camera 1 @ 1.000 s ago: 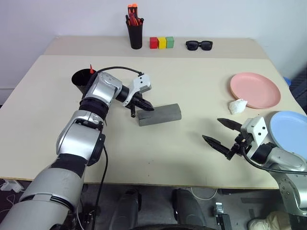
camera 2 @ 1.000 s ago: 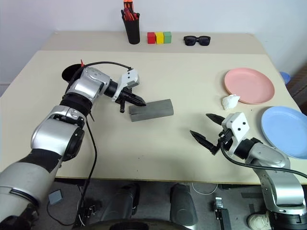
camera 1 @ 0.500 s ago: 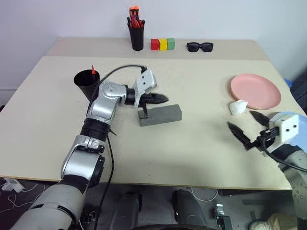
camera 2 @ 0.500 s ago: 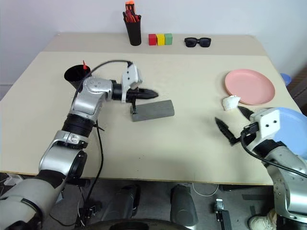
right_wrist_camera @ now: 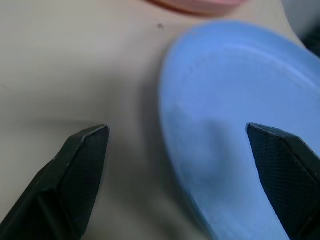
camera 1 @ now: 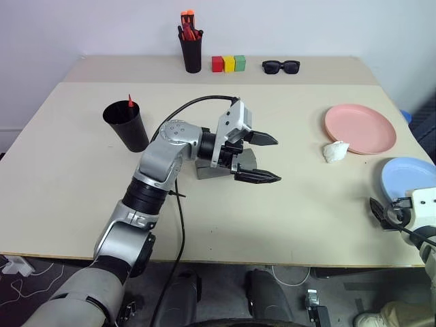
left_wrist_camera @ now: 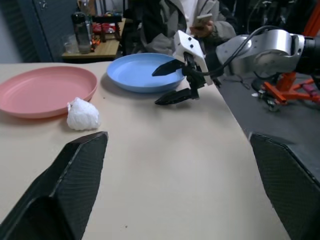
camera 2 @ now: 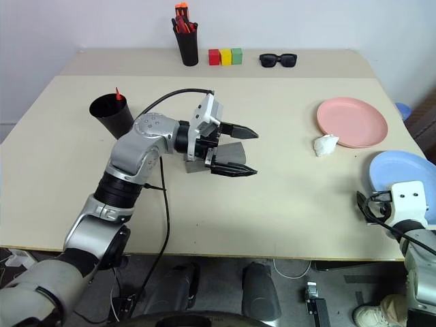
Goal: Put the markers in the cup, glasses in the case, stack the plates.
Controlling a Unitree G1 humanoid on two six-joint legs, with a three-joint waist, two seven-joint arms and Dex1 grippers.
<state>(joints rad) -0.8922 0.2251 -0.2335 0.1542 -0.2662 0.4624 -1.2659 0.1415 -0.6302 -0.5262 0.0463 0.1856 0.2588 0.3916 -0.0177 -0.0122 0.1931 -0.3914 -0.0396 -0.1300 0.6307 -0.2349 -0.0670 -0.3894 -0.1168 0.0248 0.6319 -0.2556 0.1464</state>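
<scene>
The grey case [camera 2: 234, 151] lies with its lid down at the table's middle. My left gripper [camera 1: 276, 159] hovers open just above its right end, pointing right and holding nothing. The black cup [camera 1: 127, 125] stands at the left, and a marker's red tip [camera 1: 130, 101] sticks out of it. The pink plate [camera 1: 361, 128] sits at the right, with the blue plate [camera 1: 407, 176] nearer the front edge. My right gripper [left_wrist_camera: 156, 88] is open beside the blue plate's [right_wrist_camera: 235, 120] left rim, which lies between its fingers. The glasses are in view.
A white crumpled wad [camera 1: 336, 151] lies by the pink plate. A pen holder with orange-red pens [camera 1: 192, 49], three coloured blocks [camera 1: 228, 63] and black sunglasses [camera 1: 282, 66] line the back edge. A person [left_wrist_camera: 175, 20] sits beyond the table's right side.
My left gripper went from shut to open while it rose and swung right from the case's left end. My right gripper moved right and lower, up to the blue plate.
</scene>
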